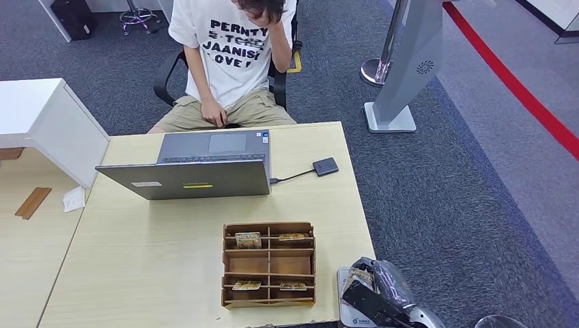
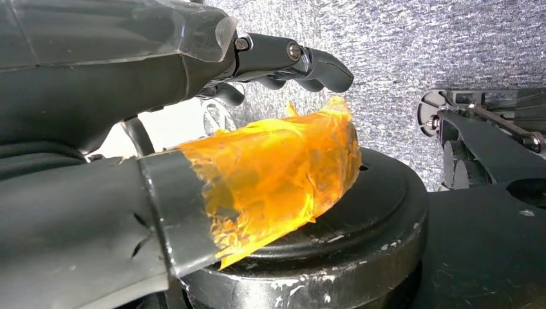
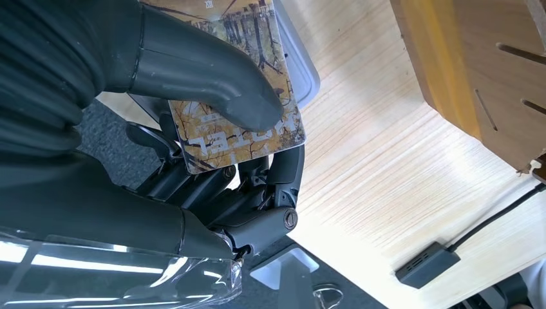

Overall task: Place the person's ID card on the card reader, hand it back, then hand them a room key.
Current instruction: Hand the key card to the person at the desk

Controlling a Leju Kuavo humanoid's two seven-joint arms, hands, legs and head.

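The right hand (image 1: 377,290) pinches a room key (image 3: 235,96) between thumb and fingers at the desk's (image 1: 164,232) 5 o'clock corner, over the grey card reader (image 1: 347,311), long axis toward 12. At the hand's 9 o'clock, the wooden organizer (image 1: 269,264) holds cards in four compartments. The left hand (image 2: 193,129) hangs empty, fingers apart

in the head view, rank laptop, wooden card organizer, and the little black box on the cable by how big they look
1. laptop, clearly largest
2. wooden card organizer, though it sits nearer the camera
3. black box on the cable, by far the smallest
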